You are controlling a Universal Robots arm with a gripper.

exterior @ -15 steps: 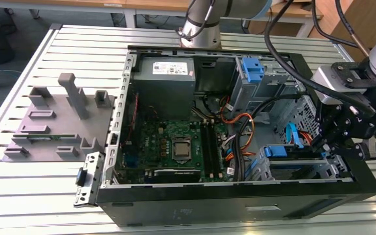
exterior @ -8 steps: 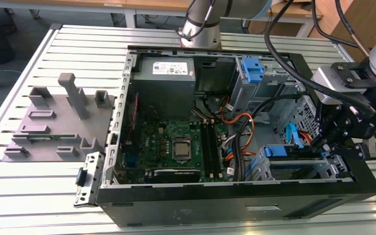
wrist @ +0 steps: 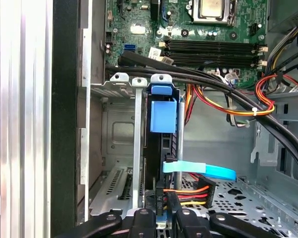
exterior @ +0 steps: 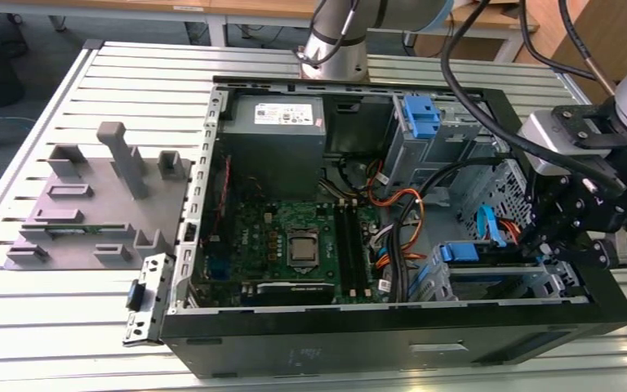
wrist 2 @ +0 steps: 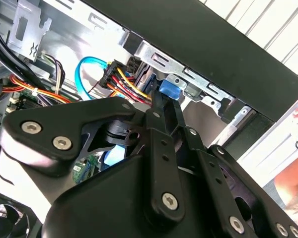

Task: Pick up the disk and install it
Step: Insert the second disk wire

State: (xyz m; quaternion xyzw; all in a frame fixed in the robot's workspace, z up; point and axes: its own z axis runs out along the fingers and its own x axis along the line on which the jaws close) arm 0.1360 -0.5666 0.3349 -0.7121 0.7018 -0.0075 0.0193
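Observation:
The disk (wrist: 156,148) stands on edge inside the metal drive bay (wrist: 114,129) at the case's front corner, with its blue plastic carrier (wrist: 164,116) facing the motherboard. In the exterior view the carrier (exterior: 460,251) shows in the lower bay on the exterior view's right. My gripper (wrist: 161,215) is shut at the disk's rear end, its black fingers together and the disk not between them. In the second wrist view my gripper (wrist 2: 161,106) reaches down to the blue carrier tab (wrist 2: 170,90). A light blue data cable (wrist: 203,171) and a power plug (wrist: 201,188) lie right beside the disk.
The open computer case (exterior: 401,327) lies on a slatted metal table (exterior: 74,318). Inside are the motherboard (exterior: 291,237), a power supply (exterior: 275,122), orange and black cables (exterior: 395,204) and a blue latch (exterior: 423,114). A grey fixture (exterior: 95,204) sits on the exterior view's left. A person's hand (wrist 2: 290,193) is near the case.

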